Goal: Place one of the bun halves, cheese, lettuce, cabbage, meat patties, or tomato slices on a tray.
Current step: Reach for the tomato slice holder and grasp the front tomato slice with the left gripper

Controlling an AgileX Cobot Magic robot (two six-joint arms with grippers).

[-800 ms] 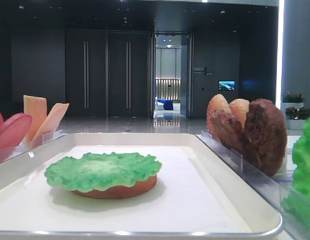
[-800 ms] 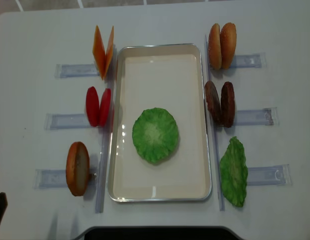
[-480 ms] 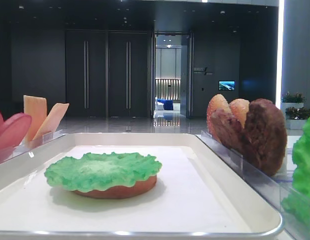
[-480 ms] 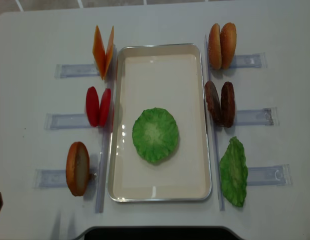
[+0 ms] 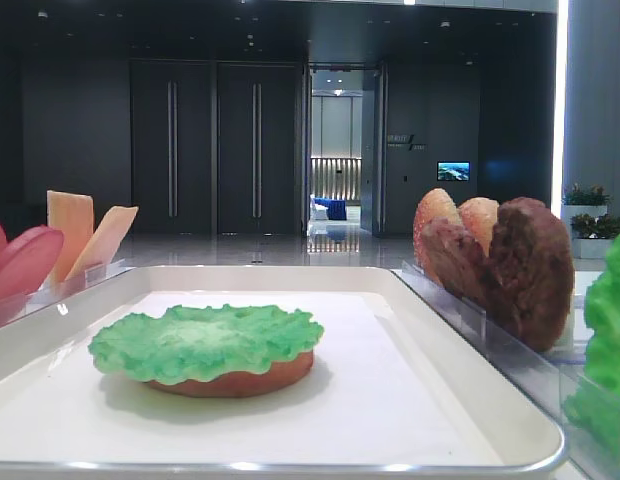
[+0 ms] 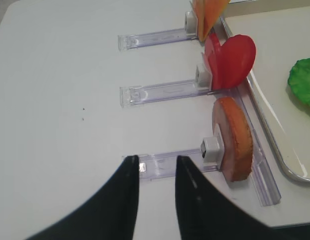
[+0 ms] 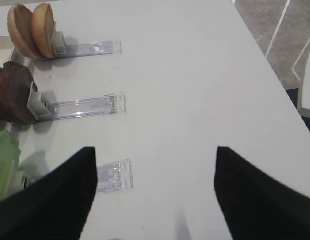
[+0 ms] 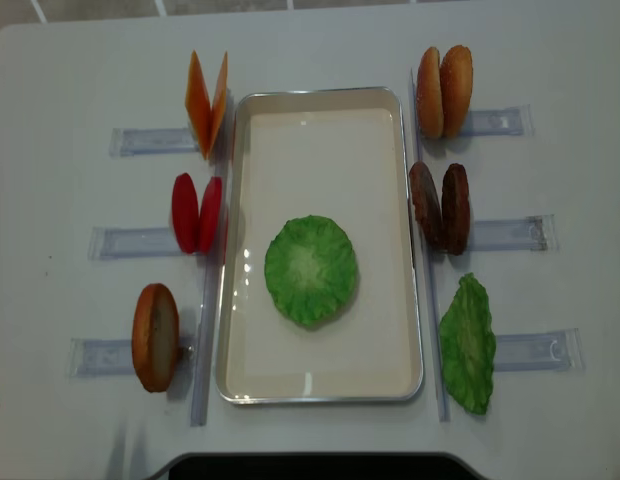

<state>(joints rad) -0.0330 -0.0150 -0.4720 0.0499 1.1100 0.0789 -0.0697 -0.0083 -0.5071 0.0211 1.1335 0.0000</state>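
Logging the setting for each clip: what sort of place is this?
Probably a lobby or exhibition hall rather than a kitchen: dark double doors, a wall screen, and toy burger parts in clear racks around a white tray.

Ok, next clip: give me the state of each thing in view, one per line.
tray: flat on the table, holding one stack
lettuce: lying flat on a bun half in the tray
cheese: two slices upright in a rack
tomato slices: two, upright in a rack
meat patties: two, upright in a rack
left gripper: jaws slightly apart, empty
right gripper: open, empty
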